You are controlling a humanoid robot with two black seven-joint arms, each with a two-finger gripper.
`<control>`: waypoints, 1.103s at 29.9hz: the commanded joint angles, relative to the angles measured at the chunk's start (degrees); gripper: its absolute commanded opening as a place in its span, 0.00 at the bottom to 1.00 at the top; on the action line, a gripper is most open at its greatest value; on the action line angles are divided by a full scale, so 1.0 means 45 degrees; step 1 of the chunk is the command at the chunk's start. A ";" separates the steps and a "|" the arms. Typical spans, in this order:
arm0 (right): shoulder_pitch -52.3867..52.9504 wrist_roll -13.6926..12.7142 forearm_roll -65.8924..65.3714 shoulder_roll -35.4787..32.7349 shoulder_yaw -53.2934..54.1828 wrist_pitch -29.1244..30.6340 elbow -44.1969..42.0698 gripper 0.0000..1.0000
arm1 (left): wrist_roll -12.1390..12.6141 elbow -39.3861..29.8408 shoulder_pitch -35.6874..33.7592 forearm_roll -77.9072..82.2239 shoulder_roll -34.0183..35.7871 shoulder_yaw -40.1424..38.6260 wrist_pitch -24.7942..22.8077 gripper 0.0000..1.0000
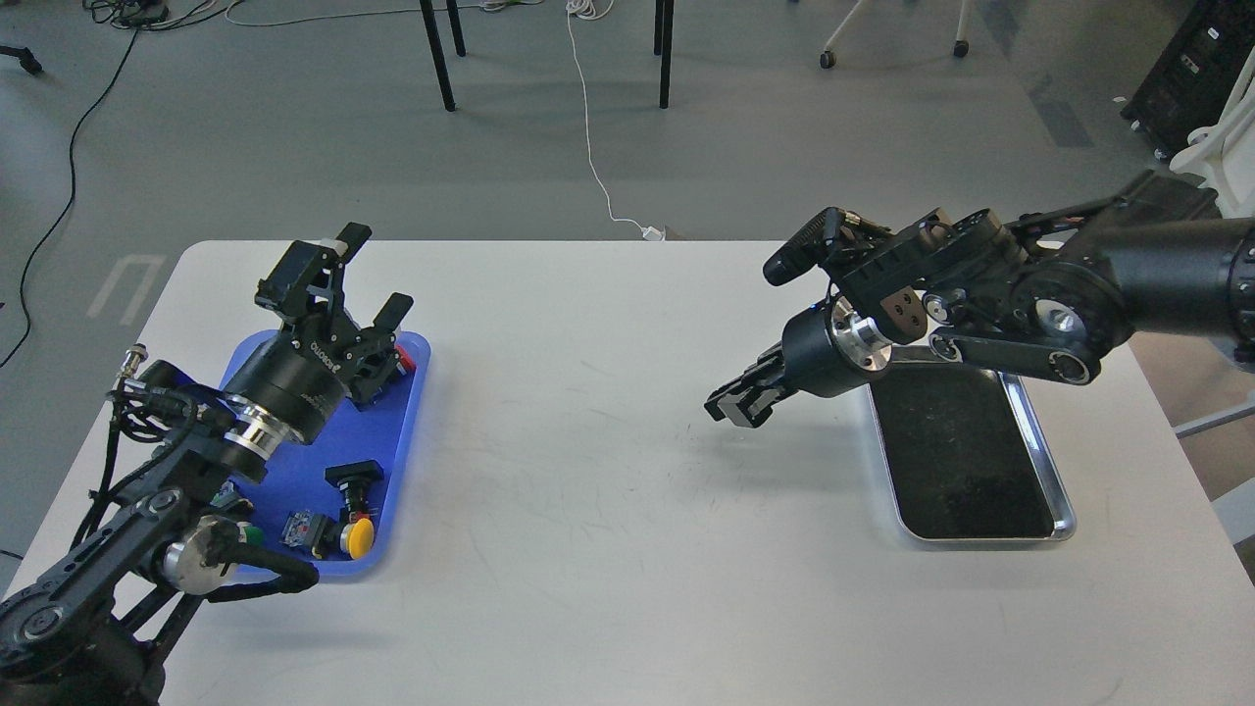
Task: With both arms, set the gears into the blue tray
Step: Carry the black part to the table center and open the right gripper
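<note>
The blue tray (397, 441) lies at the table's left side. My left gripper (365, 279) hovers over its far end, fingers spread open with nothing between them. Left of the metal tray, my right gripper (737, 404) hangs above the bare table, pointing left and down, its fingers drawn together. No gears can be made out, neither between those fingers nor in either tray. The left arm hides part of the blue tray's floor.
Push-button switches lie in the blue tray: a yellow-capped one (360, 536), a black one (353, 478) and a red one (405, 360). The shiny metal tray (1066, 515) with its black inside sits at the right. Chair legs and cables stand beyond the far edge.
</note>
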 commanded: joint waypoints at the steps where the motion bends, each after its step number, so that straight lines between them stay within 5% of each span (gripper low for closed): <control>1: -0.0332 0.0000 0.1180 0.1472 -0.0763 -0.0763 -0.0467 0.18 | 0.0003 -0.0181 0.0325 0.0000 0.0023 -0.0204 -0.0001 0.98; 33: -0.1583 0.0000 0.1866 0.1945 -0.1702 -0.1645 -0.1132 0.29 | 0.0023 -0.0260 0.0560 0.0000 0.0024 -0.0380 -0.0001 0.98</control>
